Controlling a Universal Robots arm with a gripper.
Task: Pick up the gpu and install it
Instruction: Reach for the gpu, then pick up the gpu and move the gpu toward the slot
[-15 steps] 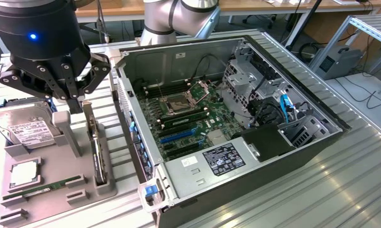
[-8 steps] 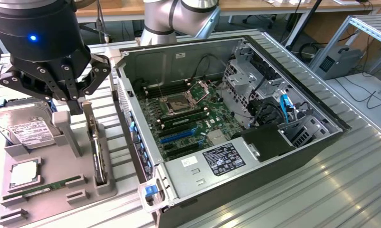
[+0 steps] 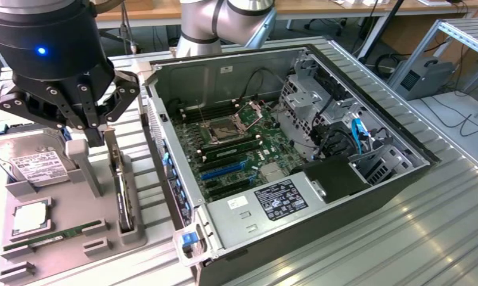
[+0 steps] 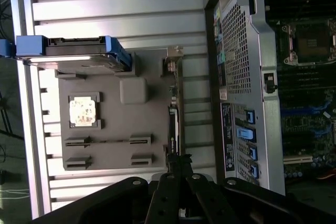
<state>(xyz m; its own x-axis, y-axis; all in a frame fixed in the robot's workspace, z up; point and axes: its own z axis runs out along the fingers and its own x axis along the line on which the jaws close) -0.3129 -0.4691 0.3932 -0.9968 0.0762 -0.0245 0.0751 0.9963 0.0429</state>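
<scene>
Now holding my empty gripper shut near the gpu, wrist view catching it edge-on in the grey holder, exterior view taking in the open case.

My claw is just beside the upper end of the graphics card in the exterior view. In the wrist view my closed fingertips hide one end of it, but they are not gripping it. The hard drive sits partly behind my fingers, its label too small to read. The tray and the computer case run off the bottom edge.
</scene>
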